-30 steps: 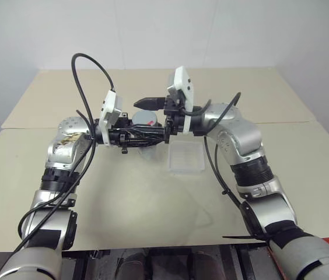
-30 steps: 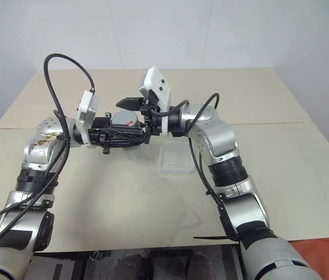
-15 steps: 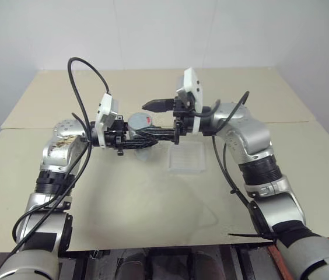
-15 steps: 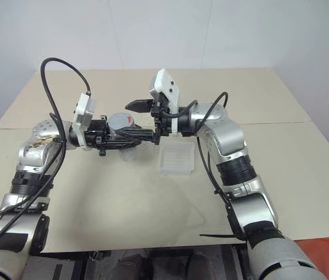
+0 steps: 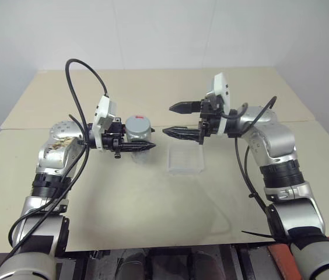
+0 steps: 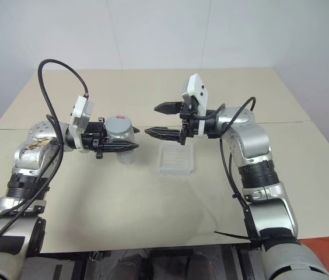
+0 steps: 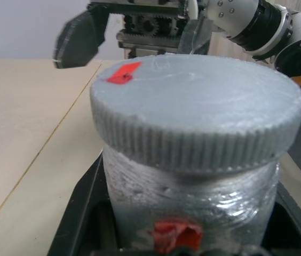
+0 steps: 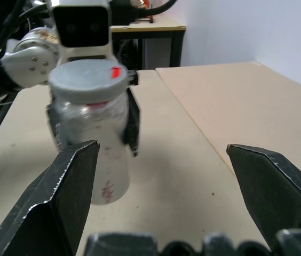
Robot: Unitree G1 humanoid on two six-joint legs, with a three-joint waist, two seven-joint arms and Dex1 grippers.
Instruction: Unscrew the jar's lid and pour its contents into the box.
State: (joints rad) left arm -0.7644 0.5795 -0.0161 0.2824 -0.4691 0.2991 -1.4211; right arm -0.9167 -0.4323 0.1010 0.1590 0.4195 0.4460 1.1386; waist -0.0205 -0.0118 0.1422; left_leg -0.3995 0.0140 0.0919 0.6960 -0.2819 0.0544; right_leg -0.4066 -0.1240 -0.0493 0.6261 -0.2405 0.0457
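left claw (image 5: pixel 144 146) clenched on the small clear cylindrical jar (image 5: pixel 139 140) held above the beige worktop (image 5: pixel 153 198), flat grey screw lid (image 5: pixel 139 124) on, right claw (image 5: pixel 175 120) released beside it, so square up over the lid before twisting.

My two arms are built of rounded silver-grey metal shells joined by black ribbed collars. My left arm's (image 5: pixel 59 153) upper joint housing has a worn patch with yellowish scuffing. A thick black cable (image 5: pixel 81 73) loops high above it to a white, rounded rectangular camera block (image 5: pixel 102 114) at the wrist. My right arm (image 5: pixel 275 149) carries a matching white block (image 5: pixel 219 92) with small dark screw holes, and thinner black cables trail along its side. A black cable tie sticks out near its lower segment. My right gripper (image 5: pixel 178 119) has two black, tapered, pointed fingers. My left gripper (image 5: pixel 147 146) has the same black fingers on a black geared body.
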